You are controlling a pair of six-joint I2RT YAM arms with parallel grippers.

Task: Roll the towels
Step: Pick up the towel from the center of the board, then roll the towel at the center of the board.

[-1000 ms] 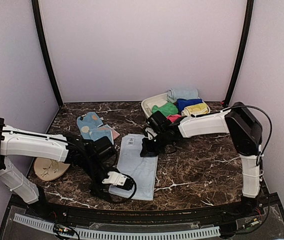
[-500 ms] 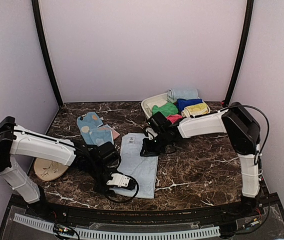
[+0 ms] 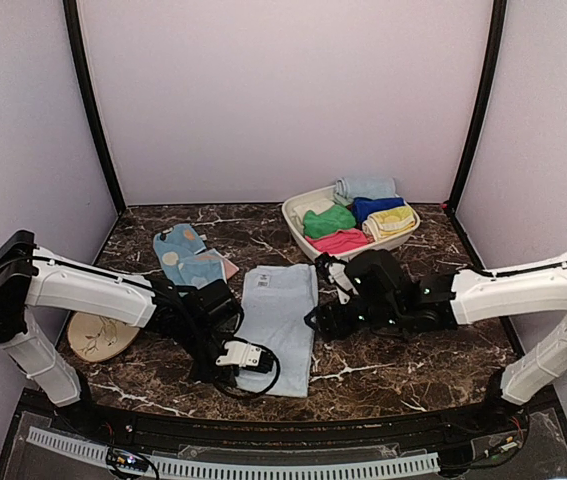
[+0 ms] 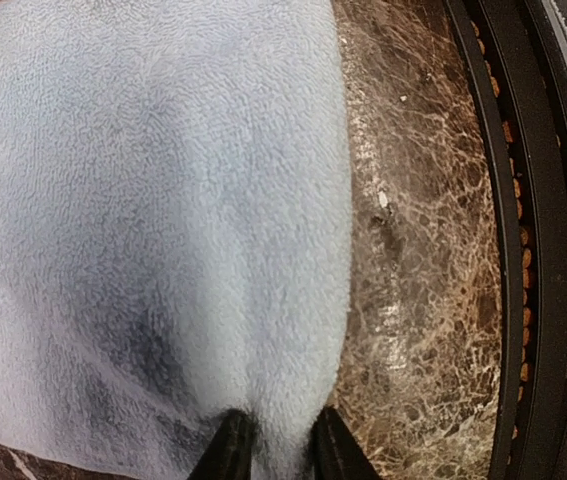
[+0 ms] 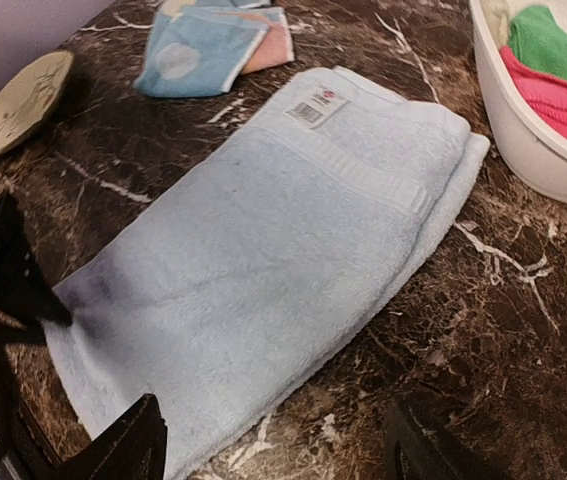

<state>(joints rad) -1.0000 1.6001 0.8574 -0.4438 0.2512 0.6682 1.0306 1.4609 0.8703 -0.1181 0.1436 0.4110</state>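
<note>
The pale blue towel (image 3: 278,325) lies flat in the middle of the table (image 3: 413,360), its long axis running from the near rim away toward the white basket (image 3: 291,210), labelled end farthest from the arms. The left fingers (image 4: 231,450) sit at its near-left corner. They stand narrow with a small ridge of cloth raised between them, which reads as a pinch on that corner. The right fingers (image 5: 128,450) are spread wide and hold nothing. They hover low just off the towel's right long edge, about halfway along it, and the near-right corner lies toward the rim from them. A roll would have to start at the near short edge and travel away along the long axis. The left arm is therefore already placed, and the right most likely needs to drop back to the free near corner so that both ends lift evenly. The near edge lies close to the table's front rim, leaving little room on that side. Bare marble lies to the right of the towel, but its far end stops just short of the basket. The spotted towel (image 3: 185,255) lies crumpled near the far-left corner, not touching, and the beige plate (image 3: 98,338) sits well apart at the left.
</note>
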